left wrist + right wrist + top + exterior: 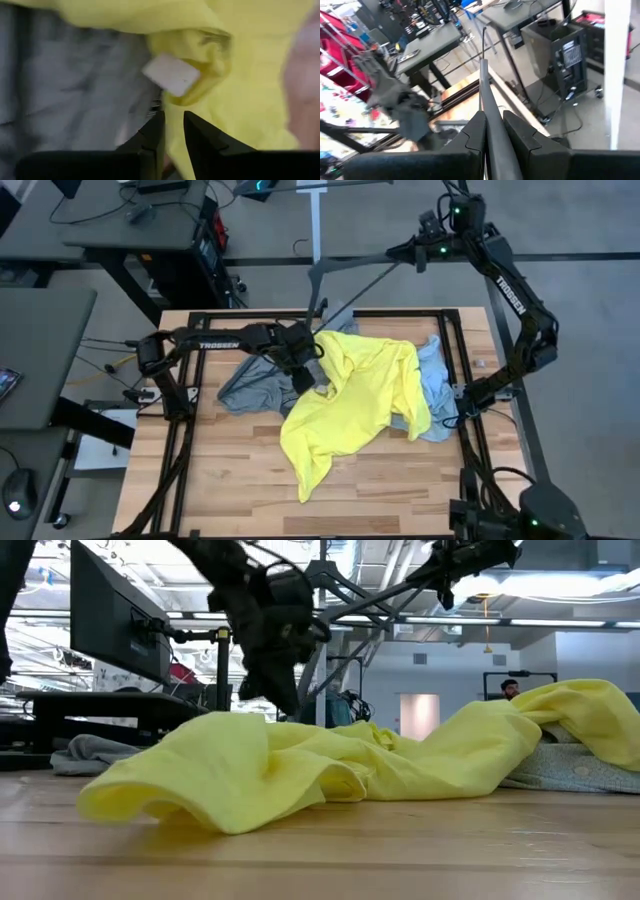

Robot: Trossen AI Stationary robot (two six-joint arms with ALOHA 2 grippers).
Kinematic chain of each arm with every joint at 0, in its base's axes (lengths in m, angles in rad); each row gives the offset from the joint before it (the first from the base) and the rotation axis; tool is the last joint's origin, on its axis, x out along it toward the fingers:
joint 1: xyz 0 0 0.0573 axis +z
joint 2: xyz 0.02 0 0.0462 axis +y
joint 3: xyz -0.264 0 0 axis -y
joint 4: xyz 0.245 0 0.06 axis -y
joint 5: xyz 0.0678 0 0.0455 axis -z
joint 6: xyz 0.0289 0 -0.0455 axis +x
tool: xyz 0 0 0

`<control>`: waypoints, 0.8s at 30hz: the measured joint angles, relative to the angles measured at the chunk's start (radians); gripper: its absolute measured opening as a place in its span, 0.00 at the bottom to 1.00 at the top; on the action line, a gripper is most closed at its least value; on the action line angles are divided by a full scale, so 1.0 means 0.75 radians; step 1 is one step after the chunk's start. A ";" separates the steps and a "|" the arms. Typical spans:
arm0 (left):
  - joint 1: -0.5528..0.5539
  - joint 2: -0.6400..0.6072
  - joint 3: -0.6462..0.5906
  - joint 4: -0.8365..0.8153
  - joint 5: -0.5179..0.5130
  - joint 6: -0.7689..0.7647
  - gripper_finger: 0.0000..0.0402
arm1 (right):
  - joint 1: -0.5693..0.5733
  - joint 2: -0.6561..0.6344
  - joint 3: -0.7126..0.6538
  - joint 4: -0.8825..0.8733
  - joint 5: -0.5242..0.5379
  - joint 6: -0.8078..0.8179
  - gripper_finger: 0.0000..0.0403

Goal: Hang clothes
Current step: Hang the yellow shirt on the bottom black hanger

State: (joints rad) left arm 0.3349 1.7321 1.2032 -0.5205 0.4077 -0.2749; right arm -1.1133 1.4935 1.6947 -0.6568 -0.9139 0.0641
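Observation:
The neon-yellow T-shirt [355,395] lies crumpled across the table's middle, its collar with a white label [172,75] toward the left. The grey T-shirt [250,385] lies partly under it at the left. The light-blue shirt [437,385] lies partly under it at the right. My left gripper [308,375] hovers just over the yellow collar, open a little, with nothing between its fingers [155,132]. My right gripper [405,256] is raised beyond the table's far edge, shut on a dark hanger [350,280]. My right gripper pinches a grey bar of the hanger [487,127] between its two fingers. The bar runs along the fingers and on past their tips. The fingers point roughly level toward the table's left. The hanger [375,602] slants down from my right gripper toward the yellow collar.
A black metal frame [455,350] runs around the wooden tabletop. Bare wood [400,490] lies toward the near edge. Desks, a monitor [115,620] and equipment stand beyond the far and left sides; a person [510,690] shows far off in the room.

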 joint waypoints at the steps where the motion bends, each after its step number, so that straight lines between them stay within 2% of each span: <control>1: 0.003 0.000 -0.035 0.061 0.047 -0.025 0.17 | 0.000 -0.008 0.000 -0.024 -0.001 -0.014 0.08; 3: 0.008 0.001 -0.079 0.148 0.099 -0.067 0.20 | -0.002 -0.023 0.000 -0.066 0.000 -0.047 0.08; 7: 0.018 0.000 -0.088 0.154 0.118 -0.074 0.24 | -0.010 -0.044 0.000 -0.086 0.001 -0.063 0.08; 13: 0.014 0.032 -0.088 0.164 0.069 -0.040 0.26 | -0.009 -0.048 0.001 -0.102 0.002 -0.098 0.08; 17: 0.014 0.069 -0.088 0.198 -0.042 -0.117 0.26 | 0.011 -0.048 0.001 -0.104 0.003 -0.124 0.08; 24: -0.025 0.162 -0.088 0.303 0.034 -0.250 0.26 | 0.012 -0.048 0.001 -0.125 0.003 -0.142 0.08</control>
State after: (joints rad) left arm 0.3161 1.8533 1.1374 -0.2932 0.4335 -0.4625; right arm -1.1046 1.4578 1.6951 -0.7509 -0.9119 -0.0422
